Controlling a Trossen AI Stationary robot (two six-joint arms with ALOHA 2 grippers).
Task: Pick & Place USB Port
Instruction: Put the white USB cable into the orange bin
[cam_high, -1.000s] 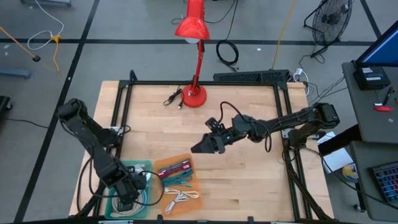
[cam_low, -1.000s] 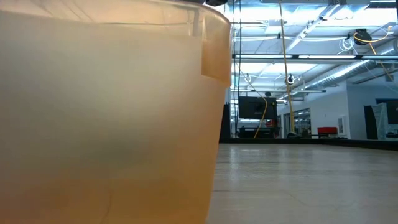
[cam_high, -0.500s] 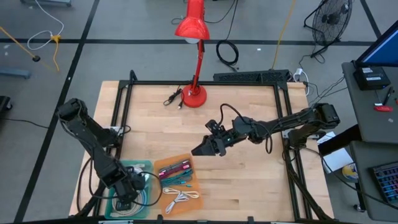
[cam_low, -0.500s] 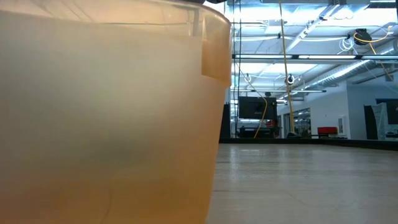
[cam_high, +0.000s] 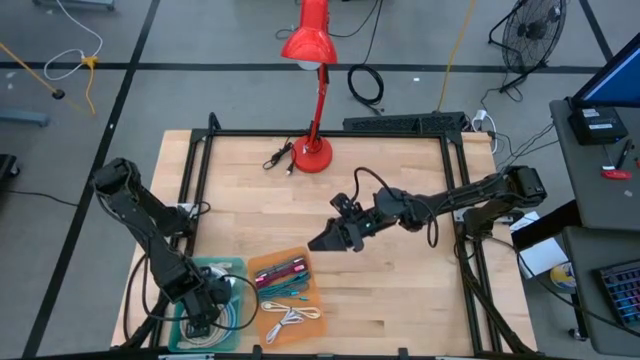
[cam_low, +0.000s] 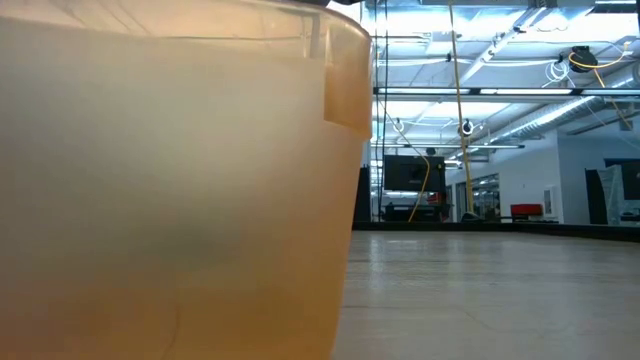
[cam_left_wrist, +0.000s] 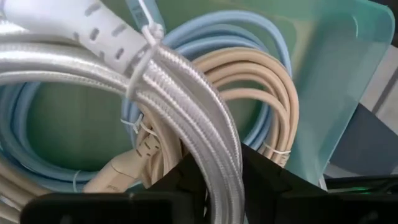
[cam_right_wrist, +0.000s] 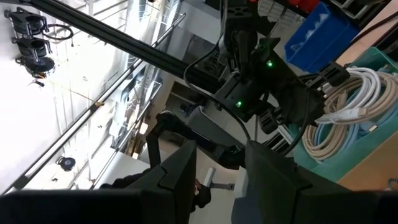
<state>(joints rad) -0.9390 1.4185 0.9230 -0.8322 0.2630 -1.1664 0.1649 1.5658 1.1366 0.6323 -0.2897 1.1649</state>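
Wooden tabletop carried two trays at its near edge: a teal tray holding coiled cables, and beside it an orange tray with red-and-green USB pieces and a white cable. The left gripper sat down in the teal tray, its fingers slightly parted around a braided white USB cable lying across beige and pale blue coils. Farther in, the right gripper hovered over bare wood past the orange tray, jaws partly open, holding nothing. Beyond stood a red desk lamp.
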